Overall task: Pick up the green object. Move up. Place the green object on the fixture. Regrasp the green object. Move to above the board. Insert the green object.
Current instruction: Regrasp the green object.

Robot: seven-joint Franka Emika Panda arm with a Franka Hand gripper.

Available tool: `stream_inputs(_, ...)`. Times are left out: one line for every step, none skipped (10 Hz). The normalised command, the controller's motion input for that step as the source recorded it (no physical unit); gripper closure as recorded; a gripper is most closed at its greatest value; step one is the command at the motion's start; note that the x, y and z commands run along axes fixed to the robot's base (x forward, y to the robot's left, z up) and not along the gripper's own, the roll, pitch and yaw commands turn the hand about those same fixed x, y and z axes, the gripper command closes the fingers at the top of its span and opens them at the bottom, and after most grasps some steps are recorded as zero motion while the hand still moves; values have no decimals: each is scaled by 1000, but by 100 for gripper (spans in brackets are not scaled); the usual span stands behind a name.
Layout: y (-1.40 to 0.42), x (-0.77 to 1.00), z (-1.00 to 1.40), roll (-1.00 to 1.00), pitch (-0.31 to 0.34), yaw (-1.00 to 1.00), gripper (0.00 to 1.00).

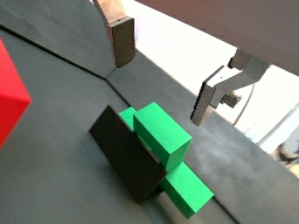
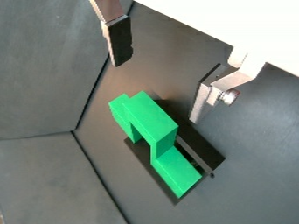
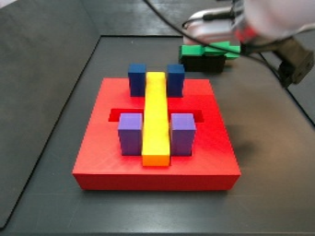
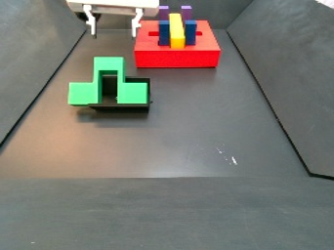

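The green object (image 4: 104, 82), a bright stepped piece, rests on the dark fixture (image 4: 128, 104), with part of it overhanging the floor. In both wrist views the green object (image 1: 163, 140) (image 2: 145, 125) lies against the fixture (image 1: 121, 156) below my fingers. My gripper (image 1: 162, 89) (image 2: 158, 87) is open and hangs above the piece without touching it. Nothing sits between the silver fingers (image 1: 121, 44). In a side view the gripper (image 4: 115, 23) stands behind the piece. The red board (image 3: 154, 138) lies to one side.
On the board stand a long yellow bar (image 3: 155, 115), blue cubes (image 3: 138, 78) and purple cubes (image 3: 131, 131). The board (image 4: 178, 51) is beside the gripper at the far end. Dark raised walls (image 4: 39, 78) ring the floor. A red corner (image 1: 10, 87) shows in a wrist view.
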Motion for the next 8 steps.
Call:
stream_inputs(40,0,0,0,0,0,0)
stream_inputs(466,114,0,-214,23,0,0)
stream_inputs(740,249,120,-409,157,-60,0)
stream_inputs(654,231,43,-314,206,-86,0)
stream_inputs(469,229,9,-274,211,-69,0)
stream_inputs(174,137,0,-103,149,-11,0)
stream_inputs(0,26,0,0,0,0,0)
stream_inputs(0,0,-34,0,0,0,0)
